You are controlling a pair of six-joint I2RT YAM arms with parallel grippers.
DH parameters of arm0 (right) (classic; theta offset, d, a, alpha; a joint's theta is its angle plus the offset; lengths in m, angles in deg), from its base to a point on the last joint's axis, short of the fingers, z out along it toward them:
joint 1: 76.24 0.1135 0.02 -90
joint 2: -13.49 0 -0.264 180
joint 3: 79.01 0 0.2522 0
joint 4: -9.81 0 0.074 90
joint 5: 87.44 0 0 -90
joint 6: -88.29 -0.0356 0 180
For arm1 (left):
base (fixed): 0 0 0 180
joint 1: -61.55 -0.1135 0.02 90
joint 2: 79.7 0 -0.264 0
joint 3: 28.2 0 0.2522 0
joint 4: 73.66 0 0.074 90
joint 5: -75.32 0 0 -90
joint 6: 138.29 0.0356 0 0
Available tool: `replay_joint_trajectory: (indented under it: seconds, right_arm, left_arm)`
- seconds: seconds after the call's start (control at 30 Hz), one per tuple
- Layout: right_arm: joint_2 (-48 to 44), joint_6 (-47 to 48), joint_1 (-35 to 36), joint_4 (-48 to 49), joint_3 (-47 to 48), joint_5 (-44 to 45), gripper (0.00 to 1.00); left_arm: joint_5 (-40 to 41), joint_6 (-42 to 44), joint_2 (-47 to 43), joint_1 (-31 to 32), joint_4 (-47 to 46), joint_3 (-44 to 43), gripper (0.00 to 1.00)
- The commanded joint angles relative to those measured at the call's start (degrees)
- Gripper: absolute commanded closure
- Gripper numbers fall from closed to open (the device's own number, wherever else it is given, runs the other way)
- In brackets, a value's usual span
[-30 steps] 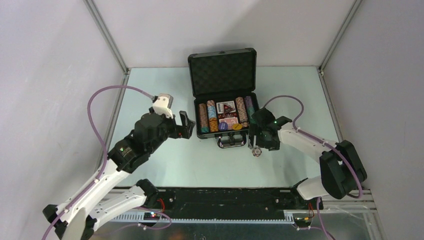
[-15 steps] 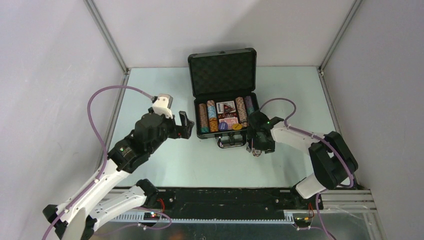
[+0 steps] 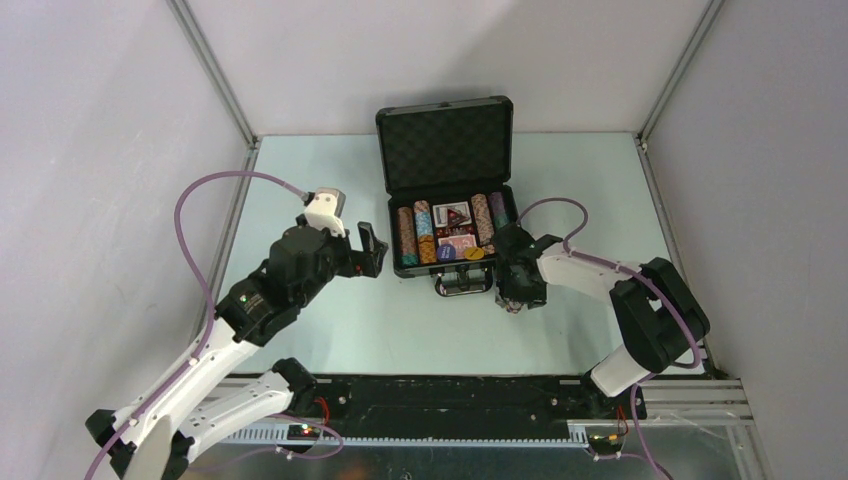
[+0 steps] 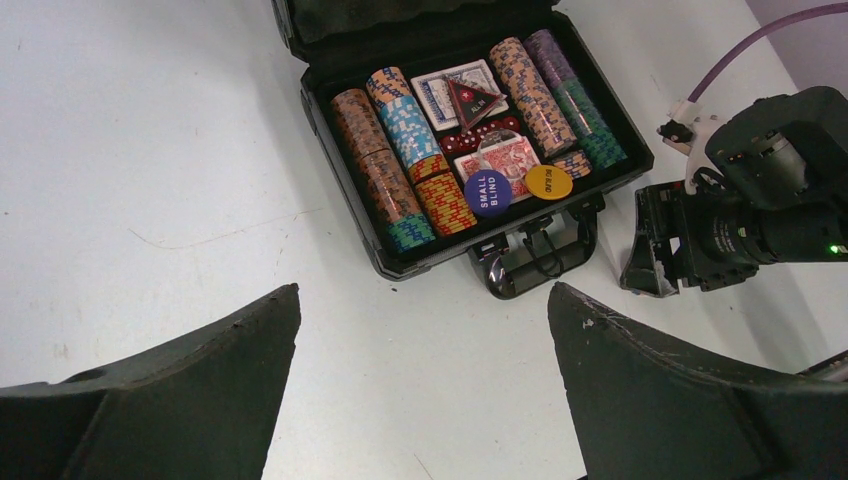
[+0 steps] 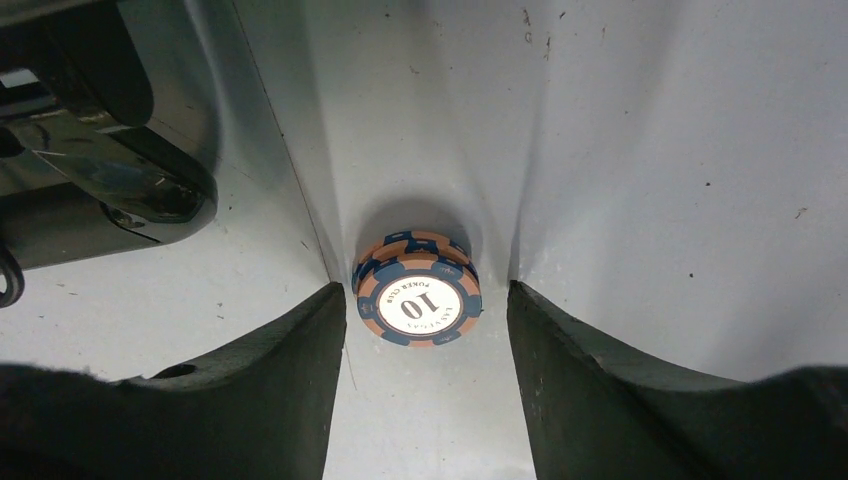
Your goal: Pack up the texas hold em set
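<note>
The black briefcase point(image 3: 398, 228) stands open at the table's middle, its lid point(image 3: 445, 145) upright. Its tray point(image 4: 316, 108) holds rows of striped poker chips point(image 4: 400, 150), a blue card deck point(image 4: 436, 97), a red deck point(image 4: 503, 154), a blue disc point(image 4: 488, 192) and a yellow disc point(image 4: 548, 181). A short stack of orange-and-blue "10" chips point(image 5: 417, 290) lies on the table right of the case handle point(image 4: 535, 258). My right gripper point(image 5: 425, 300) is open, low over the table, its fingers either side of that stack. My left gripper point(image 4: 422, 300) is open and empty, left of the case.
The case handle point(image 5: 110, 190) lies close to the left of my right gripper point(image 3: 513, 298). Grey walls and metal frame posts point(image 3: 215, 75) enclose the table on three sides. My left gripper point(image 3: 372, 250) hovers near the case's left wall.
My right gripper has lowered around the chip stack, and its forearm has swung in. The left arm has not moved.
</note>
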Motion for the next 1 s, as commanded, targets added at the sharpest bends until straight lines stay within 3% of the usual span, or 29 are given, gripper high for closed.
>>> replay_joint_trajectory:
  seconds: [0.0, 0.97]
  right_arm:
    - [0.69, -0.57, 0.4, 0.01, 0.04, 1.83, 0.36]
    - [3.11, -0.3, 1.4, 1.02, -0.49, 1.03, 0.56]
  left_arm:
    - [0.42, 0.84, -0.46, -0.29, -0.64, -0.88, 0.01]
    - [0.34, 0.73, -0.48, -0.49, -0.67, -0.77, 0.01]
